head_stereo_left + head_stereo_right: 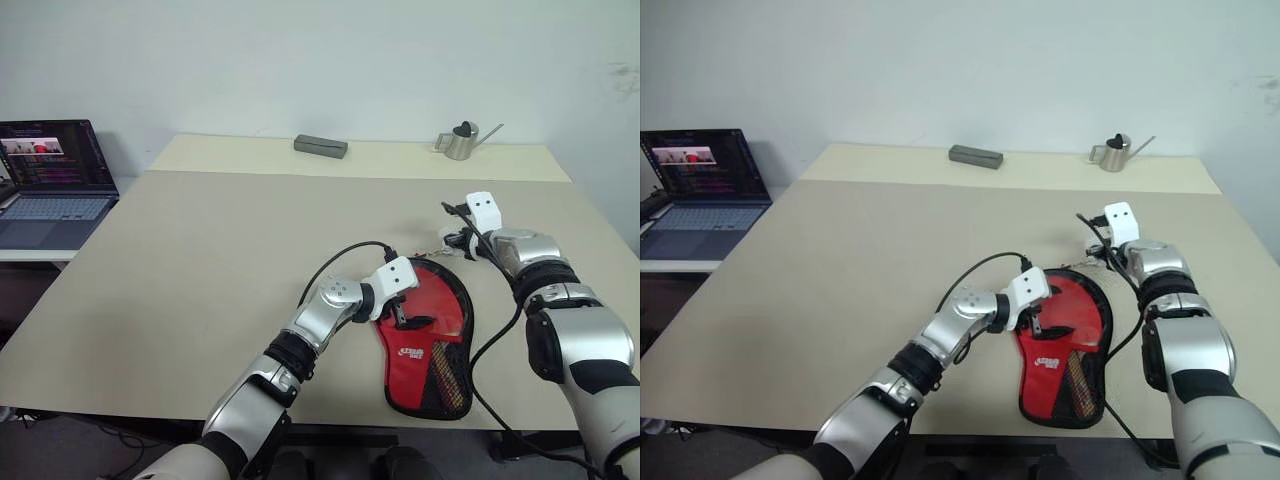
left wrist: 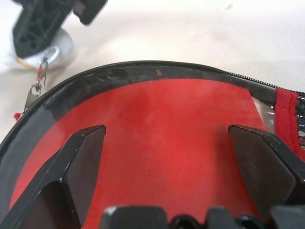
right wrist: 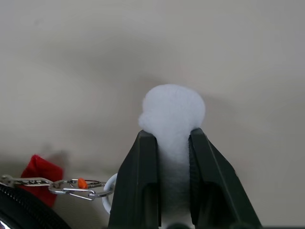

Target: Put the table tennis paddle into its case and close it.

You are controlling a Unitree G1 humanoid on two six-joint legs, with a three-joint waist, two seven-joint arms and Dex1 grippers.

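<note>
Case flat on table, lower right of centre; right claw clamped on its pom-pom.

Found the red case (image 1: 430, 345) lying near the table's (image 1: 200, 260) front edge, mesh pocket and white logo facing up, black zipper edge around its rounded end. Noted the left gripper (image 1: 404, 318) over the case's red face with fingers (image 2: 81, 162) spread wide. Saw the right gripper (image 3: 172, 152) at right of centre in the head view, pinching the white pom-pom (image 3: 174, 112), linked to the case by a small metal chain (image 3: 57, 185). Paddle not discernible. Recorded a laptop (image 1: 50, 185) at far left, a dark grey block (image 1: 320, 146) and a metal watering can (image 1: 462, 141) along the far edge.
</note>
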